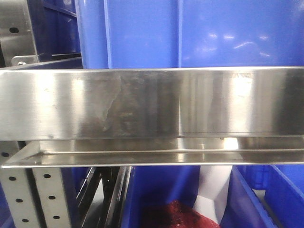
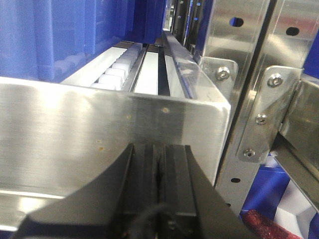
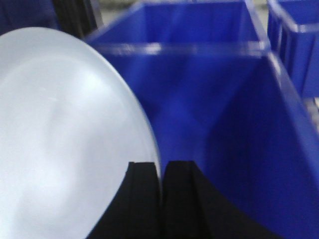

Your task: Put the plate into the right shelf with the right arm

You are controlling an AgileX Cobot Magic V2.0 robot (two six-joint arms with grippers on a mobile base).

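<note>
The white plate [image 3: 60,134] fills the left half of the right wrist view, held on edge. My right gripper [image 3: 160,164] is shut on its rim, which runs between the two black fingers. Beyond it opens a deep-blue bin [image 3: 219,109]. The right shelf [image 1: 152,102] shows in the front view as a broad steel lip with blue bins above and below; a white shape [image 1: 213,190] under the lip is another object. In the left wrist view my left gripper [image 2: 158,149] is shut on nothing, close to a steel shelf lip [image 2: 99,129].
Hole-punched steel uprights [image 1: 45,199] stand at lower left of the front view, and others [image 2: 249,99] at right of the left wrist view. Something red [image 1: 175,216] lies in the lower bin. A second blue bin [image 3: 296,35] sits at far right.
</note>
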